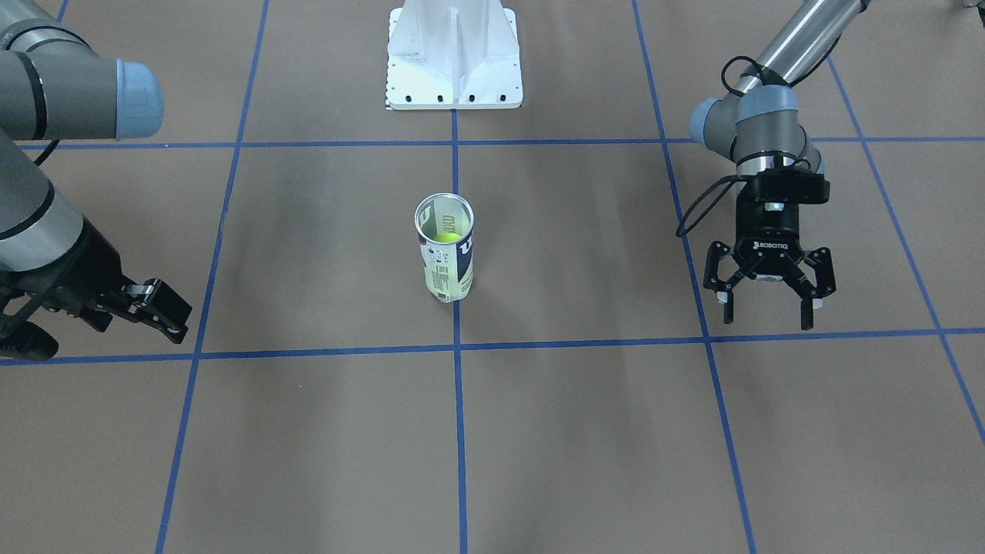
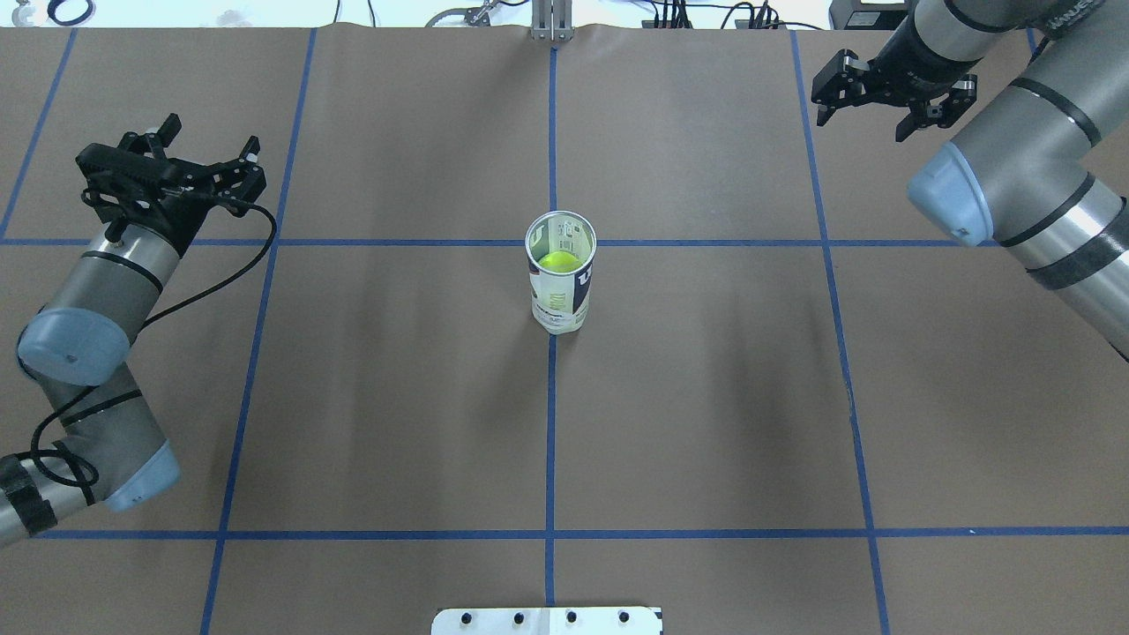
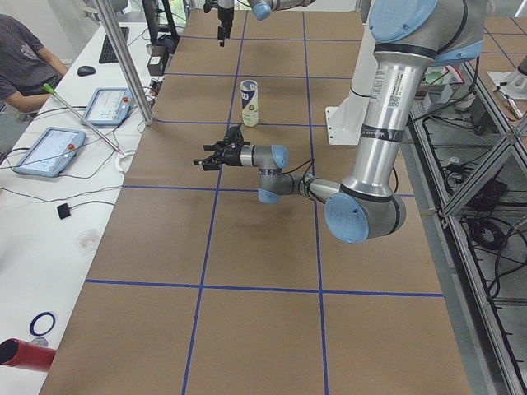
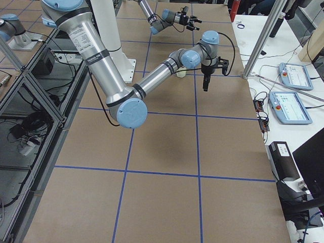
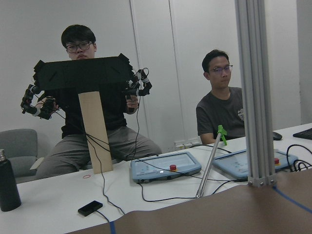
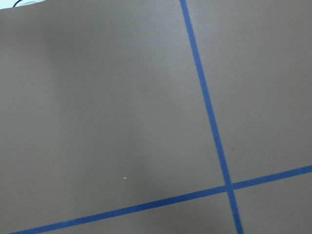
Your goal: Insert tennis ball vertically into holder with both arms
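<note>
Closest in, the white pedestal (image 2: 547, 621) sat at the edge of the table (image 2: 706, 397). Ahead of it, the holder (image 2: 559, 291) stood upright on one of the blue tape lines (image 2: 551, 423). Its mouth faced up, and the tennis ball (image 2: 557, 261) was down inside, yellow-green through the open top. Further out, the left gripper (image 1: 766, 314) hung with its jaws spread wide, released, with the holder well apart from them and nearer the robot. On the other flank, the right gripper (image 2: 862, 123) was spread and released too, the holder just as far from its jaws. Beyond the table, the left wrist view showed two people (image 5: 78, 44) seated at a white desk.
</note>
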`<state>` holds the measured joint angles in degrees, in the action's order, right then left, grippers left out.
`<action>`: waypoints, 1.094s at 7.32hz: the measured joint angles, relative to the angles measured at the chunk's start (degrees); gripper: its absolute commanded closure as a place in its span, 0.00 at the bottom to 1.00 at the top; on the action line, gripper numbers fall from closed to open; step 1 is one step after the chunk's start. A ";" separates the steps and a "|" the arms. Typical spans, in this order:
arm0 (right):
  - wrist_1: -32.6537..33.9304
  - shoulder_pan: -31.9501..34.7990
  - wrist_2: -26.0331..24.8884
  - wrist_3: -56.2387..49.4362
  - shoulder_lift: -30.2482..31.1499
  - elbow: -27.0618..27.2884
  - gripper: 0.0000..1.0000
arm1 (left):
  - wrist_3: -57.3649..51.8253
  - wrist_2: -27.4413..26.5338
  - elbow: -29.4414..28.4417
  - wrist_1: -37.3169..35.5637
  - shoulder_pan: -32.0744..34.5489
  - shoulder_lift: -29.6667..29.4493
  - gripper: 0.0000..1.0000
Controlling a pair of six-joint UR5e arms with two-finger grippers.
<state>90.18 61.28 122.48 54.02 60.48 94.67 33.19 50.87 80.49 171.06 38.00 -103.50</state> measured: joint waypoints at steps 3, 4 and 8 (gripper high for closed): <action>-4.58 3.59 0.19 -6.34 1.76 -6.39 0.01 | 0.12 14.88 3.03 -21.35 10.42 -0.25 0.01; -4.87 4.64 0.26 -8.05 2.35 -7.34 0.01 | 0.22 22.54 5.74 -29.62 14.15 -0.29 0.01; -5.01 8.82 2.51 -15.28 5.95 -8.18 0.01 | 5.43 62.76 12.39 -48.15 31.24 1.09 0.01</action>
<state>85.17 70.10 124.99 38.73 66.43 86.49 38.62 113.63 92.87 122.91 69.24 -102.41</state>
